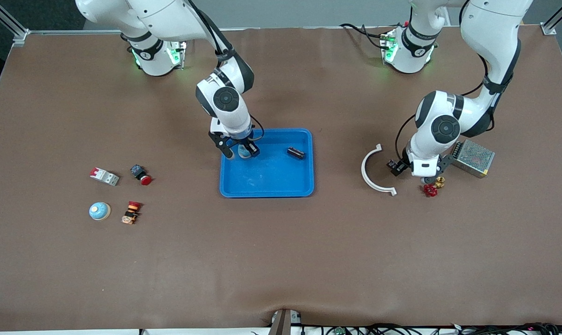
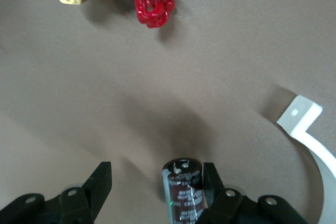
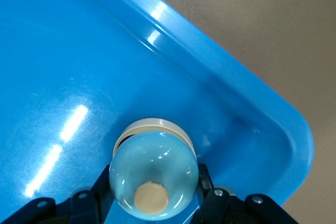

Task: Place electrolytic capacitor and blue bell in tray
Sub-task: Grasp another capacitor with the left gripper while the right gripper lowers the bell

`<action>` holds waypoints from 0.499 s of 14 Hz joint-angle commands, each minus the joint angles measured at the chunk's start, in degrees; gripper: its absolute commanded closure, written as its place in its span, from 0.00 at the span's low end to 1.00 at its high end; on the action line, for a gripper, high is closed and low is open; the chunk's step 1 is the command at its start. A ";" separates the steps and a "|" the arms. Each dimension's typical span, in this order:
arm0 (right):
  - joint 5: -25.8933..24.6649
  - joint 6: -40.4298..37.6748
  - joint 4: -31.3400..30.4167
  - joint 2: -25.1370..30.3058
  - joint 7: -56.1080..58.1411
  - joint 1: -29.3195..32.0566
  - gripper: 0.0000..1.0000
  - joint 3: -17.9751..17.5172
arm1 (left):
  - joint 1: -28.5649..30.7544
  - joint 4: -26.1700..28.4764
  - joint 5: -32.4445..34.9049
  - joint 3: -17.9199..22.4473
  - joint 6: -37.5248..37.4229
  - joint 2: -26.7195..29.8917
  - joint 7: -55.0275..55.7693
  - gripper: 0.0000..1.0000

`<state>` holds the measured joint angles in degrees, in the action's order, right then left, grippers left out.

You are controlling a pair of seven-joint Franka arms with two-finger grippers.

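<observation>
The bright-blue tray [image 1: 267, 186] lies mid-table. My right gripper [image 1: 239, 150] is low in the tray's corner nearest the right arm's base, shut on a light-blue bell [image 3: 155, 174] with a beige button; its fingers [image 3: 207, 198] press both sides. My left gripper [image 2: 157, 182] is open, low over the table beside the white arc. The dark electrolytic capacitor [image 2: 184, 190] sits between its fingers, against one finger [image 2: 211, 178], with a wide gap to the other. In the front view this gripper [image 1: 398, 166] is at the left arm's end.
A small black part [image 1: 296, 152] lies in the tray. A white arc [image 1: 373, 172], a red-and-brass valve [image 1: 432, 188] and a metal mesh box [image 1: 472, 157] surround the left gripper. A second blue bell [image 1: 99, 211], a breaker [image 1: 104, 176], a red-capped button and a small orange-and-black part lie at the right arm's end.
</observation>
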<state>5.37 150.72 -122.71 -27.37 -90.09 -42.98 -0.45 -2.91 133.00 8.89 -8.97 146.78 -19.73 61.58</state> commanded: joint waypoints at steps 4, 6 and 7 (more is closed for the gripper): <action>-1.50 0.63 1.86 -2.33 -4.47 -0.87 0.01 0.71 | 0.27 -0.37 -0.18 -0.96 2.90 -1.36 1.34 0.99; -1.50 0.02 3.26 -2.25 -4.48 -0.61 0.00 0.63 | 0.18 -1.94 -1.42 -2.00 2.38 -1.27 4.58 1.00; -1.50 -2.16 4.66 -2.25 -4.30 -0.17 0.00 0.63 | 0.18 -2.30 -1.42 -3.23 2.03 -0.93 5.82 1.00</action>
<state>5.34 150.82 -121.59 -28.25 -92.37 -43.00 -0.34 -2.92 131.88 8.56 -10.15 149.45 -21.22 64.99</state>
